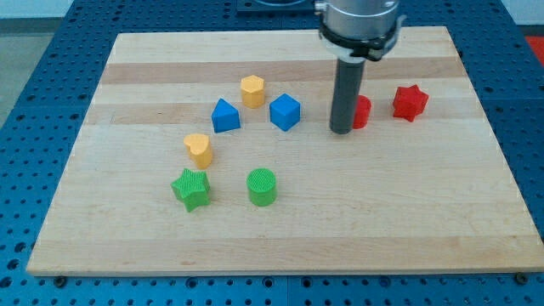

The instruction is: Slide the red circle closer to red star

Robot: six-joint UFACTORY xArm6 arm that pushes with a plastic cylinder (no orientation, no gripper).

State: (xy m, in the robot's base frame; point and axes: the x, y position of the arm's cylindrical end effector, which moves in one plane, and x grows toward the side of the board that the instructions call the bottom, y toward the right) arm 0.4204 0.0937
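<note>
The red circle (363,111) sits right of centre on the wooden board, partly hidden behind my rod. The red star (410,102) lies a short way to its right, with a small gap between them. My tip (342,130) rests on the board against the red circle's left side.
A blue cube (285,111), a blue triangular block (224,116) and a yellow hexagon (252,90) lie left of my tip. A yellow block (199,149), a green star (191,189) and a green circle (262,187) lie at lower left. The board's right edge (489,127) is beyond the red star.
</note>
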